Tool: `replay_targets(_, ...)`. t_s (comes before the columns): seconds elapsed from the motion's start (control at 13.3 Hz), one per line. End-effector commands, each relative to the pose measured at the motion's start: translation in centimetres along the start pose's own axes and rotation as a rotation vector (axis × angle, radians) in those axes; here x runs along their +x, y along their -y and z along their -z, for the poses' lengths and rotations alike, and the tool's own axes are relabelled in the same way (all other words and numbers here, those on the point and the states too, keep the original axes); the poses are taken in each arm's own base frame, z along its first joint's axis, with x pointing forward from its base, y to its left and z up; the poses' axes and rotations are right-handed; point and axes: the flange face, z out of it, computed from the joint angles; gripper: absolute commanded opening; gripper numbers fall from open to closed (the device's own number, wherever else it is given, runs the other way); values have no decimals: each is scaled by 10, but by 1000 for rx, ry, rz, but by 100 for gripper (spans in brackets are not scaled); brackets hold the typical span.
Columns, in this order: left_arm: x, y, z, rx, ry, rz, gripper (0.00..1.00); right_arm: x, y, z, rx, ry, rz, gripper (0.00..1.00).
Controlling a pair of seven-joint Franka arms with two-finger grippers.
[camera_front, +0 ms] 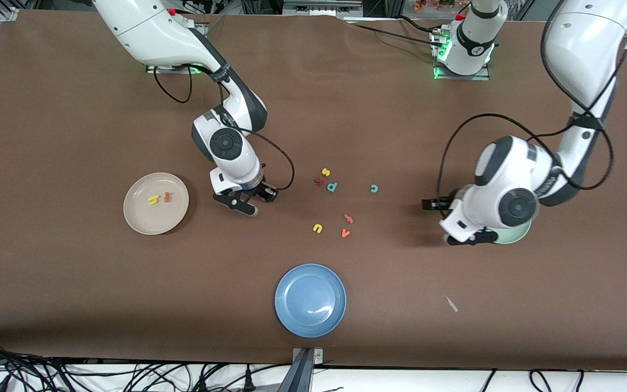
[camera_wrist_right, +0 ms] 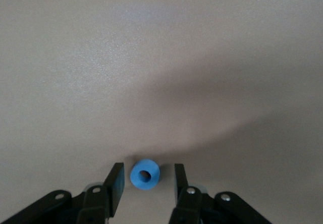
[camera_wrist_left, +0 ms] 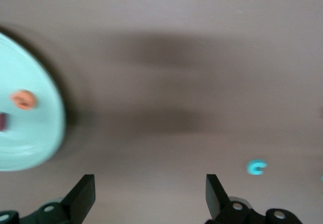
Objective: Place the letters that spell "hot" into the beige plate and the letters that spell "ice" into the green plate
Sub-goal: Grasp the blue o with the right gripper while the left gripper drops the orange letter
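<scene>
Front view takes in a wide brown tabletop (camera_front: 74, 305) with three round shallow plates on it. The plain blue plate (camera_front: 310, 299) lies nearest the camera and belongs to neither word, so it holds nothing. The cream-beige plate (camera_front: 145, 220) sits toward the right arm's end and the pale mint-green plate (camera_wrist_left: 30, 143) toward the left arm's end, each within its own arm's reach; in the front view the left arm's wrist covers most of the green one.

The left end effector (camera_wrist_left: 151, 193) hangs over bare tabletop just beside the green plate, released wide and empty, probably turning toward the teal foam c (camera_front: 374, 188), which lies alone on the tabletop between the green plate and the loose cluster. The right end effector (camera_wrist_right: 146, 173) is low over the tabletop between the beige plate and the cluster. Its fingers (camera_wrist_right: 117, 176) straddle the blue ring-shaped foam o (camera_wrist_right: 145, 174) with a gap on either side, so it is lined up for a pinch but not yet clenched.

The yellow foam h (camera_front: 153, 200) and orange foam t (camera_front: 167, 197) lie in the beige plate, so "hot" lacks only the o. The orange foam e (camera_wrist_left: 23, 99) and dark red bar-like i (camera_wrist_left: 3, 121) lie in the green plate, so "ice" lacks the c. The yellow s (camera_front: 325, 172), teal p (camera_front: 332, 187), yellow u (camera_front: 317, 228), salmon-pink letter (camera_front: 348, 218) and orange v (camera_front: 345, 233) spell nothing wanted and sit mid-tabletop
</scene>
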Motion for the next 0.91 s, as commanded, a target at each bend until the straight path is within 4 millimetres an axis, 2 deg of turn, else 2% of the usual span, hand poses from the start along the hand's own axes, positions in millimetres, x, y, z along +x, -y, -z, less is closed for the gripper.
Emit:
replay_targets(0.0,-16,-44,-25,-20,-25,82,96,-3,9,-10,16,-18,-15,47)
replay_targets(0.15,-30,-77,-52,-45,-61,96,96,-9,14,-14,25,-23,-17,47)
replay_targets(0.38,-46,-88,-92,-72,-91,111,93,-10,13,-17,22,-22,-14,46)
replay_targets(0.45,-49,-89,-101,-69,-88,107,91,-9,12,-18,20,-23,-14,42)
replay_targets(0.68,-58,-93,-115,-60,-82,105,82,-11,10,-22,8,-26,0,19)
replay_targets(0.75,-63,-99,-118,-46,-86,98,81,-12,9,-22,4,-32,12,14)
replay_targets(0.83,-64,-101,-124,-29,-93,100,78,-12,8,-23,-2,-33,24,13)
